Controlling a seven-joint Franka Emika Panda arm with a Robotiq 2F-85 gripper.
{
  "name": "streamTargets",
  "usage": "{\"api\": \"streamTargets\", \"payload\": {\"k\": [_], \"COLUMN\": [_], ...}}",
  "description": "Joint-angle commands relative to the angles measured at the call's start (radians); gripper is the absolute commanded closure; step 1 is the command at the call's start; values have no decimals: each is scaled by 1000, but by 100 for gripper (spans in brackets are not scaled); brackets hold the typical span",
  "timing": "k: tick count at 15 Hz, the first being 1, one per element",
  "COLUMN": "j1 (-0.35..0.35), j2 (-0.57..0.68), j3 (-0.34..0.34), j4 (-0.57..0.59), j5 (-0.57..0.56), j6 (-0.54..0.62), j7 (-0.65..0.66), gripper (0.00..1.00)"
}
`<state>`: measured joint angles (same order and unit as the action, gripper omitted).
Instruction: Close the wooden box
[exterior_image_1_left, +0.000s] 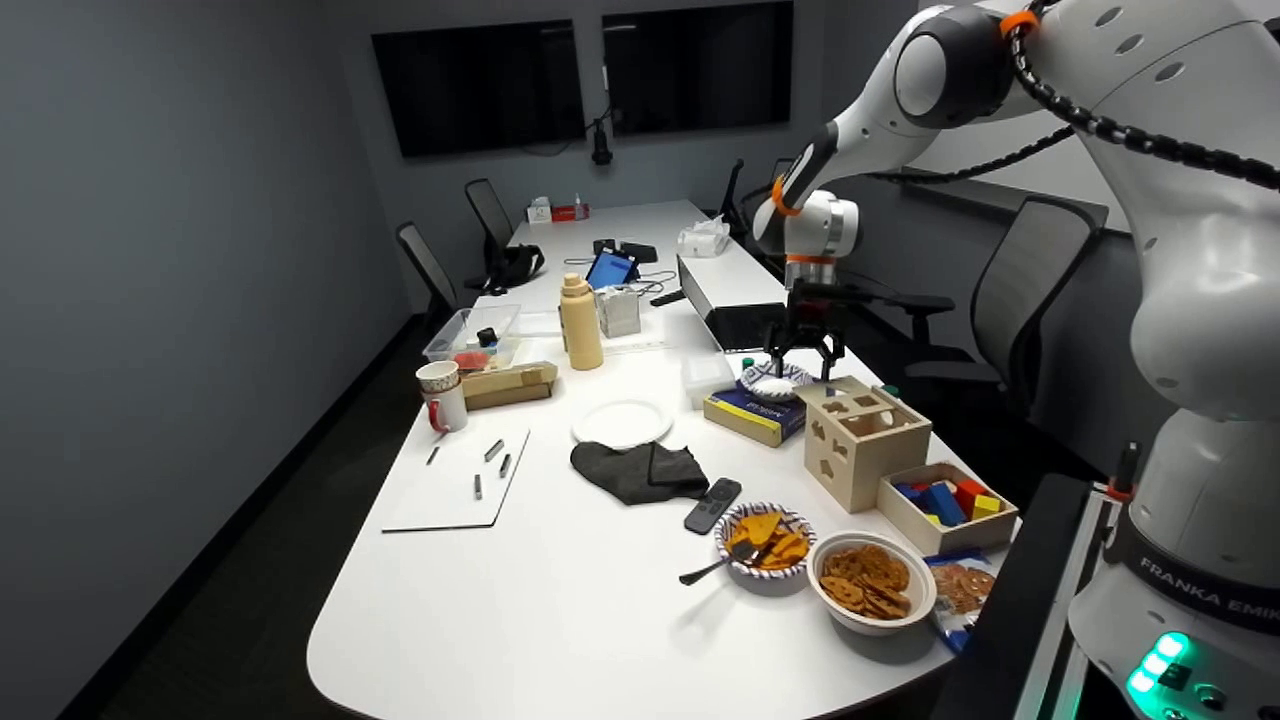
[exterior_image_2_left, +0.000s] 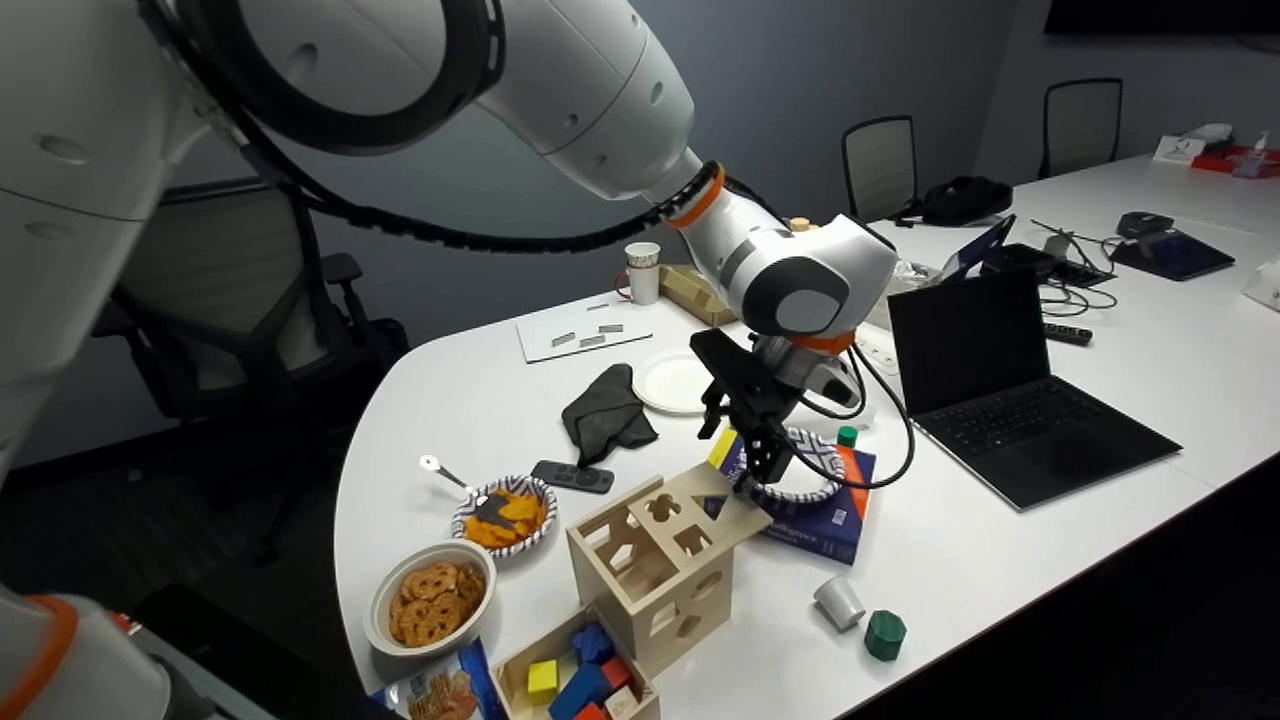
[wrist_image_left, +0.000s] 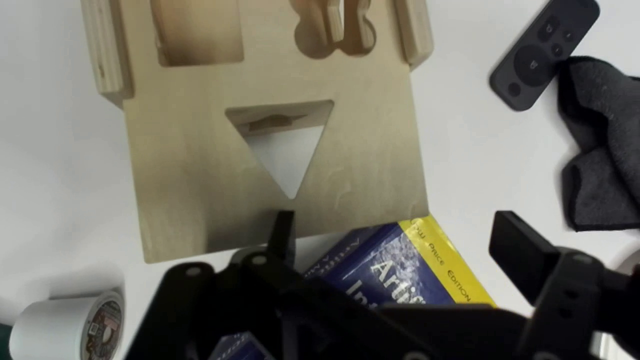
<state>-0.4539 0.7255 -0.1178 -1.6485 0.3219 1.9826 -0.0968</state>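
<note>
The light wooden box (exterior_image_1_left: 857, 465) stands upright on the table and also shows in an exterior view (exterior_image_2_left: 690, 615). Its flat lid (exterior_image_2_left: 738, 520), with a triangle and other cut-out holes, sits in side rails. The lid is slid partly out, sticking out past the box on the gripper's side, and part of the box top is uncovered. In the wrist view the lid (wrist_image_left: 190, 165) projects beyond the rails. My gripper (wrist_image_left: 400, 240) is open with nothing between its fingers. One finger is at or over the lid's outer edge; whether it touches is unclear. The gripper (exterior_image_1_left: 803, 368) points down.
A blue and yellow book (exterior_image_2_left: 810, 525) bearing a patterned bowl (exterior_image_2_left: 832, 455) lies beside the box under the gripper. A tray of coloured blocks (exterior_image_1_left: 940, 540) adjoins the box. A grey cup (exterior_image_2_left: 840, 603), green block (exterior_image_2_left: 885, 635), remote (exterior_image_1_left: 713, 505) and food bowls (exterior_image_1_left: 870, 620) are nearby.
</note>
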Motion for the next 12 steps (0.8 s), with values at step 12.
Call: {"api": "streamTargets", "payload": {"k": [12], "j1": [10], "j2": [3], "j3": [13], "j4": [-20], "j5": [72], "j6": [232], "j7": [-31], "gripper": [0]}}
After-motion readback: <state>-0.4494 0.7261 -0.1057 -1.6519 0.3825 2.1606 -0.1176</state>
